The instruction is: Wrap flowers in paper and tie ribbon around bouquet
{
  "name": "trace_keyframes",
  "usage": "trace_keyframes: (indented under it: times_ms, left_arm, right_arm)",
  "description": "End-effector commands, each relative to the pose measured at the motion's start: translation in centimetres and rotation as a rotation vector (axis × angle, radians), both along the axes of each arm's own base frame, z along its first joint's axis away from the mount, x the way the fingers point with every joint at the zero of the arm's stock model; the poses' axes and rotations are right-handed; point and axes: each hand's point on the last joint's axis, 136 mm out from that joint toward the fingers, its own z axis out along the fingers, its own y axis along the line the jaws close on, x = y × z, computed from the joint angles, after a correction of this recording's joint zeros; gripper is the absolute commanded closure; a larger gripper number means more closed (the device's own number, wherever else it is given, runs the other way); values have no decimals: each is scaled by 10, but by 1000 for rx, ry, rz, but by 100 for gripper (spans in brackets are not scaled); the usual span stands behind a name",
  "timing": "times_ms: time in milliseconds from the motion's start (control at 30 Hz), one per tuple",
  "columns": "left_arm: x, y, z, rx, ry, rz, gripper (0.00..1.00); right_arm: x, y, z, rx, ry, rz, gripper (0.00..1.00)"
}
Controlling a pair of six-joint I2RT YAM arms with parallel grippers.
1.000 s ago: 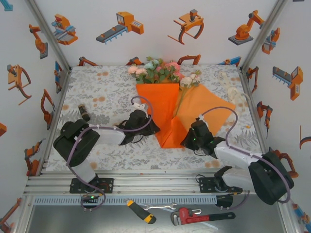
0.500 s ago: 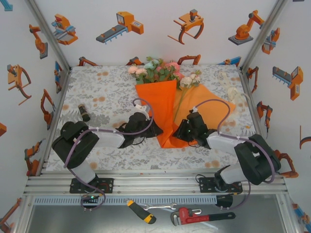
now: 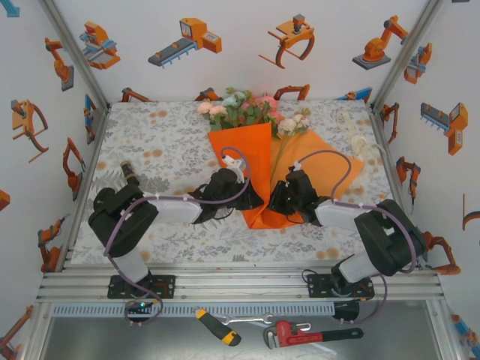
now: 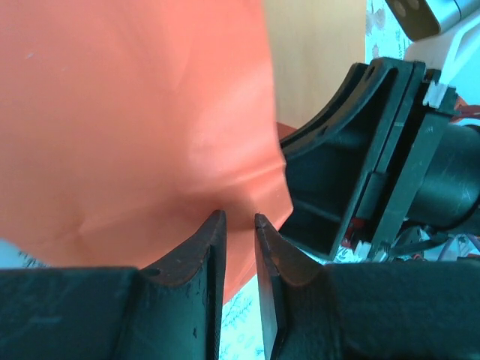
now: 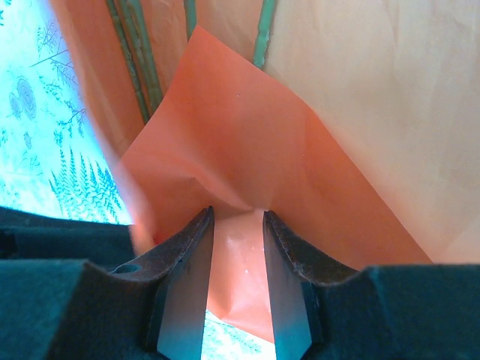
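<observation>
The orange paper (image 3: 251,161) lies mid-table, its left flap folded over the stems into a tapering cone. The right flap (image 3: 326,161) is still spread flat. The flowers (image 3: 251,109), pink, peach and white, stick out at the far end. My left gripper (image 3: 255,201) is at the cone's lower left; its jaws (image 4: 238,215) stand a narrow gap apart, tips against the paper (image 4: 135,112). My right gripper (image 3: 274,201) faces it from the right, open (image 5: 237,212), with a fold of paper (image 5: 247,135) lying loose between its fingers. Green stems (image 5: 139,60) show under that fold. The cream ribbon (image 3: 358,142) lies at the back right.
A small dark cylinder (image 3: 129,171) sits at the table's left, beside my left arm. A screwdriver (image 3: 218,327) and a red pipe wrench (image 3: 300,332) lie below the front rail. The two grippers are close together; the right gripper's black body (image 4: 360,157) shows in the left wrist view.
My right gripper has moved left to the cone's lower end and its jaws have widened. My left gripper has pushed right and farther in, folding the left flap over.
</observation>
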Motion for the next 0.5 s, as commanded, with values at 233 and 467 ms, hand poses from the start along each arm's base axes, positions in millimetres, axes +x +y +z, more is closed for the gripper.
trace_keyframes:
  times_ms: [233, 467]
  left_arm:
    - [7, -20, -31, 71, 30, -46, 74]
    - [9, -17, -62, 105, 81, -17, 75]
  right_arm:
    - [-19, -11, -15, -37, 39, 24, 65]
    - [-27, -19, 19, -65, -14, 61, 63]
